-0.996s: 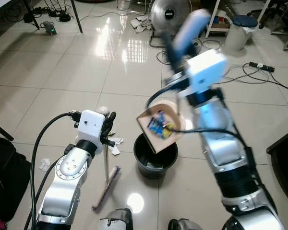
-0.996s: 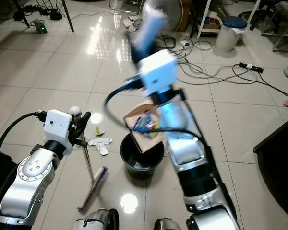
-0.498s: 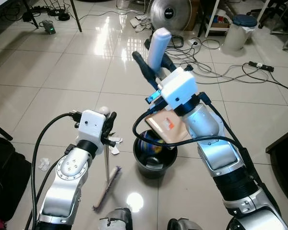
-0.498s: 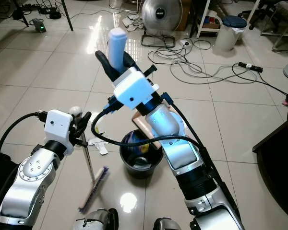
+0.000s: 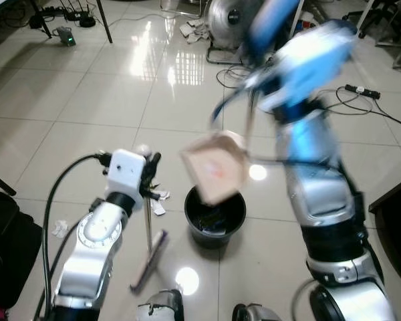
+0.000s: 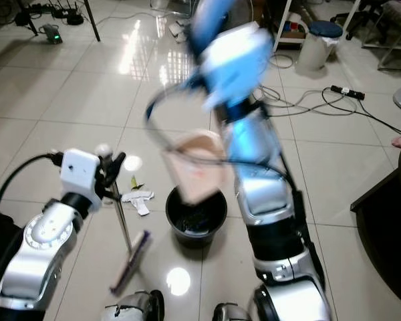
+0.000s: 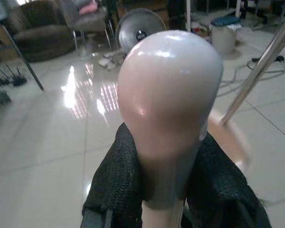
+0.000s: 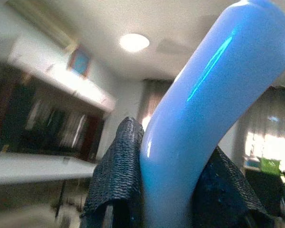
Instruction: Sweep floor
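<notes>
the black bin (image 5: pixel 215 215) stands on the glossy tiled floor (image 5: pixel 87 100) between the two arms. directly above its rim hangs the tan dustpan (image 5: pixel 214 172), tilted and blurred, its thin metal pole running up to a light blue handle (image 8: pixel 190 118). the right gripper (image 8: pixel 175 180) is clamped on that handle, a black mesh-textured finger (image 8: pixel 115 175) pressed to each side of the smooth plastic. the right arm (image 5: pixel 314 154) rises behind and to the right of the bin, also blurred.

to the left of the bin, the left gripper (image 7: pixel 166 190) is closed around the broom (image 5: pixel 148 231) just under its rounded, glossy white knob (image 7: pixel 168 95). the broom's slim shaft drops to a purplish brush head lying on the tiles left of the bin, near its base.

some dark rubbish lies inside the bin. white paper scraps (image 6: pixel 138 199) lie on the floor just left of the bin, beyond the broom shaft, and another scrap (image 5: pixel 60 229) lies further left. well behind the bin stand a round metal fan (image 5: pixel 224 17), loose black cables (image 5: pixel 347 100), and a white container with a blue lid (image 6: pixel 317 40).
</notes>
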### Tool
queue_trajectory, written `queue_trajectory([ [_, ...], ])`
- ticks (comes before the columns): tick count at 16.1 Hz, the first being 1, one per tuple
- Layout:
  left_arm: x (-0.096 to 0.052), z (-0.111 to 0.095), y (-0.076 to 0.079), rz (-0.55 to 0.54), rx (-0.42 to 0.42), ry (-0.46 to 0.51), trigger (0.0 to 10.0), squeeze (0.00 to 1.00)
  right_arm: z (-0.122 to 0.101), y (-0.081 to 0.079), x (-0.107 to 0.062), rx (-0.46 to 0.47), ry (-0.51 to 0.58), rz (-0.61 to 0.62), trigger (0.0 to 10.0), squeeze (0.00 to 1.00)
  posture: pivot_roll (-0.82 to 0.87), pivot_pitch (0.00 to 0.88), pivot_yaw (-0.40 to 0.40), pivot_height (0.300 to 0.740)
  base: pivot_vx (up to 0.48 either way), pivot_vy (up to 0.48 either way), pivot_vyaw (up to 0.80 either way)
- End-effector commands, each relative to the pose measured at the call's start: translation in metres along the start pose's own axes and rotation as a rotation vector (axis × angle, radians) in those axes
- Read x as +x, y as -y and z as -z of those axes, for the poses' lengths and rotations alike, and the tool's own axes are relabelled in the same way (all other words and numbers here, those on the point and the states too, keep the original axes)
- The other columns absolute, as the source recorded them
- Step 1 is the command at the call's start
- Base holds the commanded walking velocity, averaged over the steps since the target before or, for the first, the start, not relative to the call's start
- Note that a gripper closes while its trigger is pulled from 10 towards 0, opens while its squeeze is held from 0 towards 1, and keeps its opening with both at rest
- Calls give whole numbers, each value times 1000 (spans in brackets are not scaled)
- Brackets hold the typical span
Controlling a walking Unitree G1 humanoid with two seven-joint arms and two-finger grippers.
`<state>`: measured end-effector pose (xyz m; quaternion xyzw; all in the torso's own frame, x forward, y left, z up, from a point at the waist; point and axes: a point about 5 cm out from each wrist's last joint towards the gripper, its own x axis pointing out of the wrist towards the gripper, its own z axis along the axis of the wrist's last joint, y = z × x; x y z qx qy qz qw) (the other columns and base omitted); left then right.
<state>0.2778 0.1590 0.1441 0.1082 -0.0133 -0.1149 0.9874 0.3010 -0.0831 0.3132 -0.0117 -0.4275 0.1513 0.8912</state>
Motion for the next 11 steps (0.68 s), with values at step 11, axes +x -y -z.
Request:
queue_trajectory([
  [11,-1,-26,-40,-64,138,79,10000,0,-2,25,-9,211,-83,305,10000,0,140,112,10,740,0,209,0],
])
